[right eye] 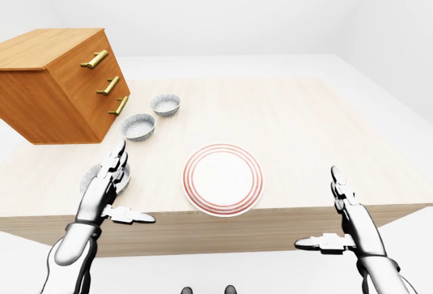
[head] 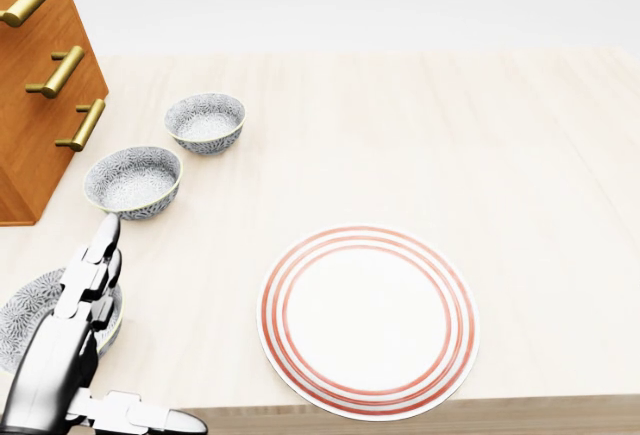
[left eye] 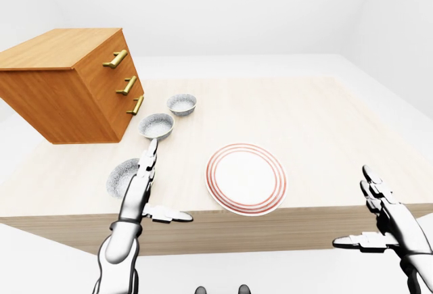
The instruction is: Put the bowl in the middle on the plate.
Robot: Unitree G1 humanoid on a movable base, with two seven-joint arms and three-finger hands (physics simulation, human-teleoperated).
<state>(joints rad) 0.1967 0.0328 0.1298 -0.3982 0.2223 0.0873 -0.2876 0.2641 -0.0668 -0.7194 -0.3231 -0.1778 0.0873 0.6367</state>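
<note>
The near bowl [head: 22, 313], left of the plate [head: 368, 320], was partly covered by the left hand [head: 62, 353] and cut by the head view's left edge. The right hand [right eye: 352, 225] appeared only in the eye views. The middle bowl [head: 133, 181], up and left of the plate on the table [head: 450, 135], was empty, as were the far bowl [head: 205, 121] and the plate. The left hand was open, fingers straight toward the middle bowl without touching it, thumb toward the plate. The right hand was open, off the table, down and right of the plate.

Left hand [left eye: 145, 189], right hand [right eye: 348, 223]: fingers together.
</note>
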